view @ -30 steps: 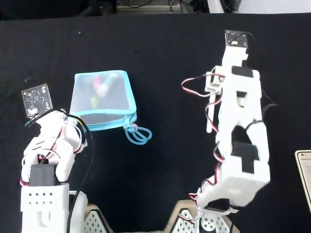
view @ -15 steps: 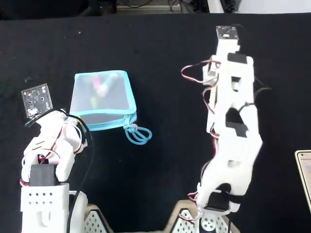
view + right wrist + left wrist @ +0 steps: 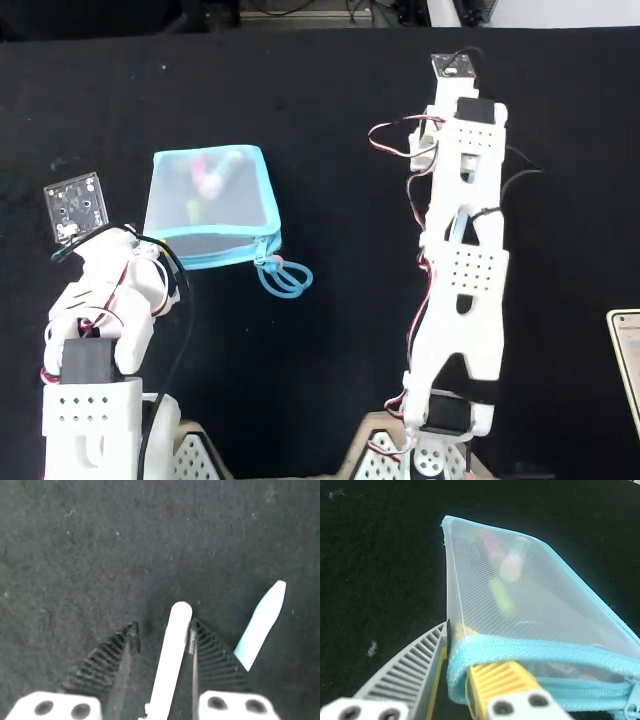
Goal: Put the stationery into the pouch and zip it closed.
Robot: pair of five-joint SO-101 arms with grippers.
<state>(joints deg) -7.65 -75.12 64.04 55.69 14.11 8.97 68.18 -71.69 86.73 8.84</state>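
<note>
The step in hand looks like picking up loose stationery. The left gripper [image 3: 457, 650] is clamped on the zip-edge corner of the pouch [image 3: 210, 205], which already holds coloured pieces. Well apart from the pouch, past its zip pull [image 3: 283, 275], the right gripper [image 3: 162, 630] stands part open astride a white pen [image 3: 172, 650], one jaw touching it. A pale marker [image 3: 260, 625] lies just beside. Next it should close on the pen, lift it and carry it to the pouch's mouth.
</note>
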